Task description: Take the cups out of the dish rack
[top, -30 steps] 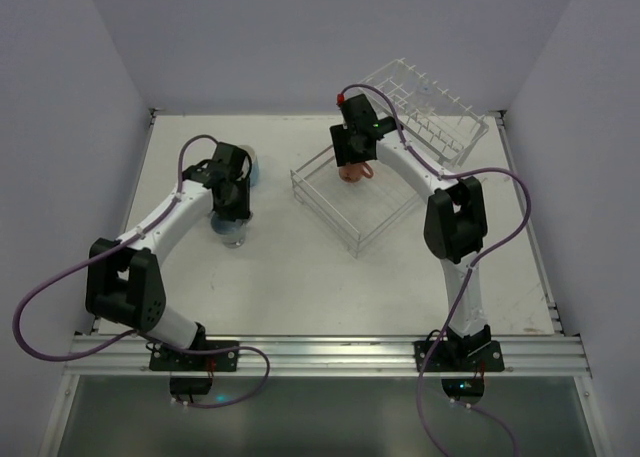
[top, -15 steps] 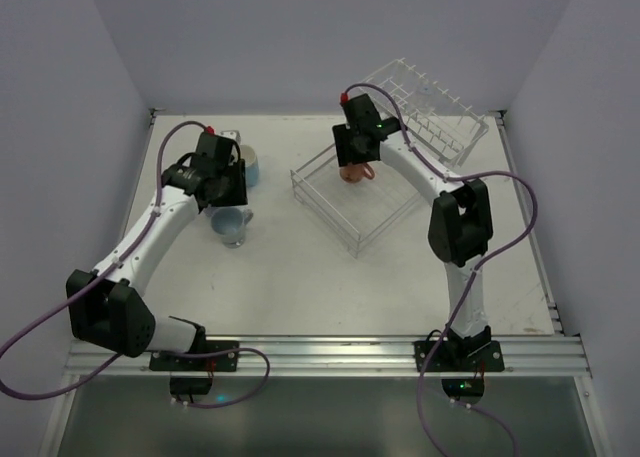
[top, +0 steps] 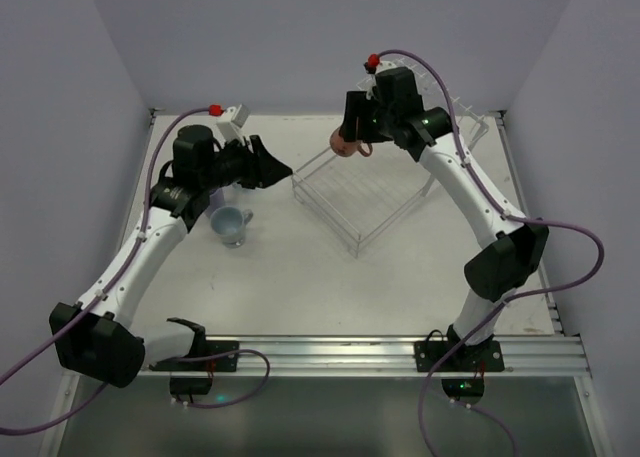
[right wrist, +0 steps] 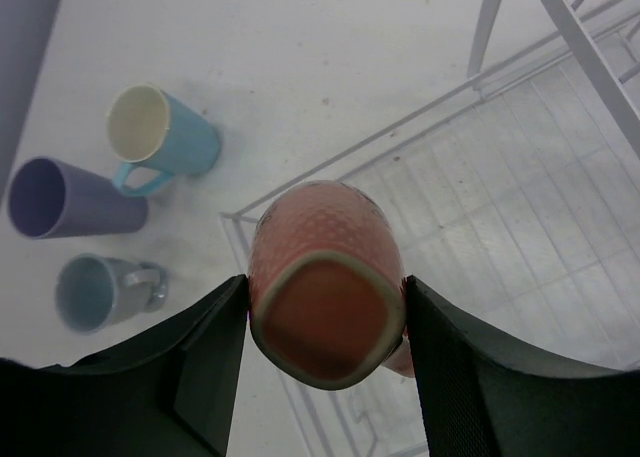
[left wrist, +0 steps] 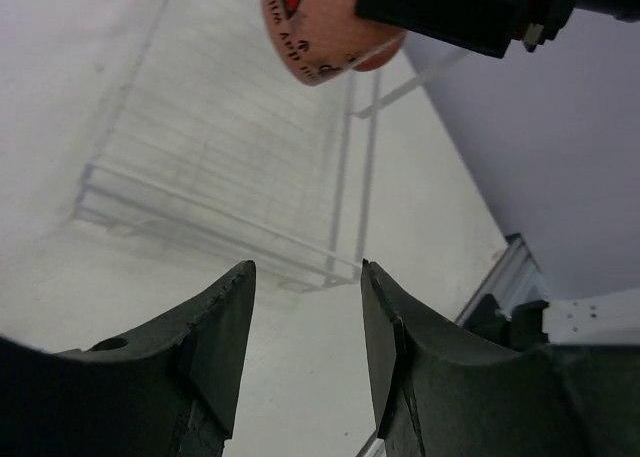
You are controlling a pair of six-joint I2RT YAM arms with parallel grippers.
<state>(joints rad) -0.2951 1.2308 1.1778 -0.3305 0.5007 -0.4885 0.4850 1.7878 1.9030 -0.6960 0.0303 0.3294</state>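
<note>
My right gripper (top: 352, 137) is shut on the salmon-pink cup (top: 343, 145) and holds it in the air above the far-left corner of the clear dish rack's basket tray (top: 325, 214). In the right wrist view the cup (right wrist: 320, 247) sits upside down between my fingers. The light blue cup (right wrist: 150, 132), the lavender cup (right wrist: 70, 202) and the grey-blue cup (right wrist: 100, 292) stand on the table left of the rack. My left gripper (top: 283, 167) is open and empty, raised, pointing at the rack. It sees the pink cup (left wrist: 320, 32) above the tray (left wrist: 230, 147).
The rack's raised tilted tier (top: 465, 137) stands at the back right, partly behind my right arm. In the top view my left arm hides the lavender and light blue cups; the grey-blue cup (top: 231, 223) shows below it. Walls enclose the table on three sides.
My right gripper has lifted the pink cup up out of the basket tray. My left arm has risen from the cups on the table and swung right, towards the rack.
</note>
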